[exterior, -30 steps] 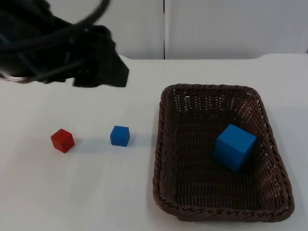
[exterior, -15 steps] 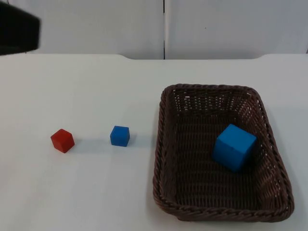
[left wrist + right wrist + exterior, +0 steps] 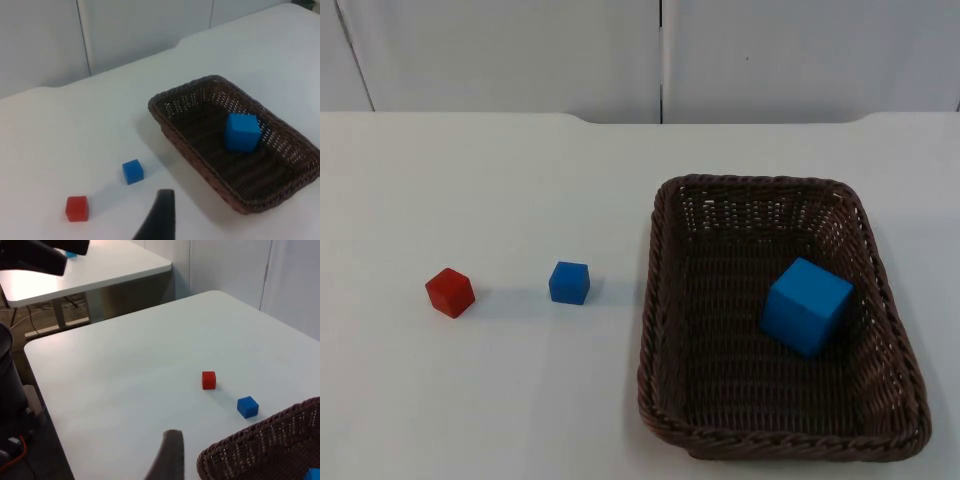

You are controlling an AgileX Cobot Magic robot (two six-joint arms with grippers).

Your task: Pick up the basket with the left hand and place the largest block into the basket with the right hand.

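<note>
Three blocks, one basket (image 3: 665, 330) on the white table (image 3: 470, 180): big blue block (image 3: 806, 305) inside the basket, small blue block (image 3: 569, 282) and red block (image 3: 450, 292) outside, well apart from it. Second table (image 3: 90, 265) beyond, seen from right wrist. Left gripper (image 3: 159, 220), right gripper (image 3: 167, 460) raised clear of everything; finger spread impossible to tell.

Overhead and both wrist views (looking from afar) share the basket (image 3: 782, 318).
</note>
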